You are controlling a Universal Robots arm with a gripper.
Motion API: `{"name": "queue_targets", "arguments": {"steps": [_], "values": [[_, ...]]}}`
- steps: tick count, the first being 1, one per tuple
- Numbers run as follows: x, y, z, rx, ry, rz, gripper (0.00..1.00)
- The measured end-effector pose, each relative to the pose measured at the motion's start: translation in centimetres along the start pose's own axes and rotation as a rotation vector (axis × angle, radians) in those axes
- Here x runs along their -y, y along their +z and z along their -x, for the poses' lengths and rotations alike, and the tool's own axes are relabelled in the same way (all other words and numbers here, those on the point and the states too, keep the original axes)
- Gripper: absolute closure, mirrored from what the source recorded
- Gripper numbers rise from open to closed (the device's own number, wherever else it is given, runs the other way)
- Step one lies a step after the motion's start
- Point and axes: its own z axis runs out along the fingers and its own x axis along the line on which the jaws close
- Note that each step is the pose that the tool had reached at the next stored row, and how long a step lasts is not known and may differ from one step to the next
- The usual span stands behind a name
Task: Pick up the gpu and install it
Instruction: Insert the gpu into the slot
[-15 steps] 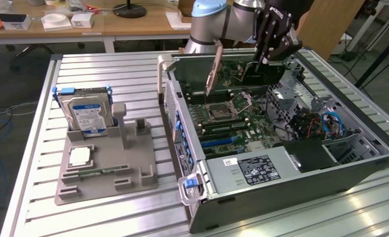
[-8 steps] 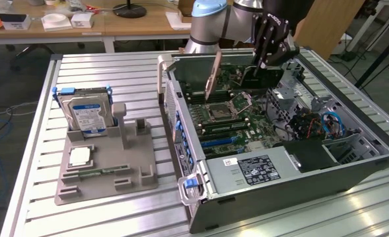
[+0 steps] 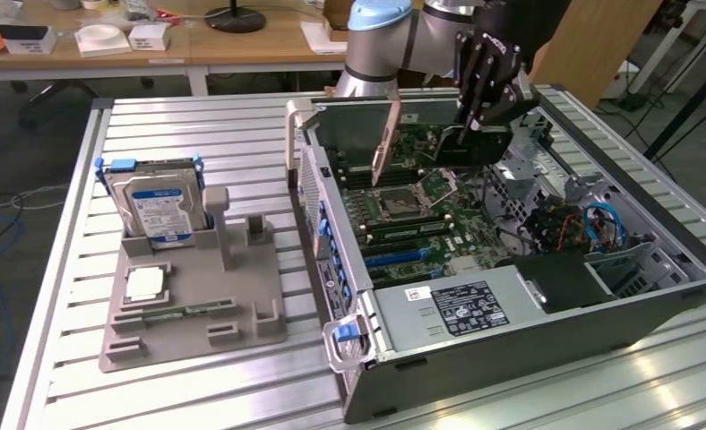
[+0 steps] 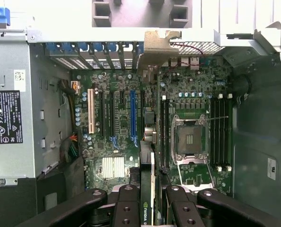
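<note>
Gripper: the gripper (image 3: 482, 112) hangs over the open computer case (image 3: 640, 296), its fingers (image 4: 128, 208) pinched on the two faces of the gpu (image 4: 148, 212).
Gpu: held on edge between the fingers, clear of the motherboard (image 4: 112, 118) beneath. Its silver bracket (image 3: 384, 152) hangs at the end farthest from the grip.
Handling: probably light and stiff, yet fragile, being a thin board with bare parts. A flat pinch on both faces near the upper edge looks the safest hold, well off the lower edge that must meet a slot. Gripped away from the bracket, the card may tend to tip.
Below the gripper: a blue slot (image 4: 132, 116) and a white slot (image 4: 90, 117) run parallel with the card. The processor socket (image 4: 190, 139) lies on the card's other side.
In the way: the case's slotted rear wall stands close by the bracket. The cables (image 3: 598, 224) and power supply (image 3: 473, 309) lie lower, apart from the gripper.
Well apart: a hard drive (image 3: 156, 206) stands in a grey holder (image 3: 239, 313) outside the case, toward the exterior view's left of the gripper.
</note>
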Motion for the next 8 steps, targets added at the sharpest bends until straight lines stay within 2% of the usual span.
{"name": "queue_targets", "arguments": {"steps": [8], "values": [[0.0,0.05,0.0,0.0,0.0,-0.0001,0.74]]}}
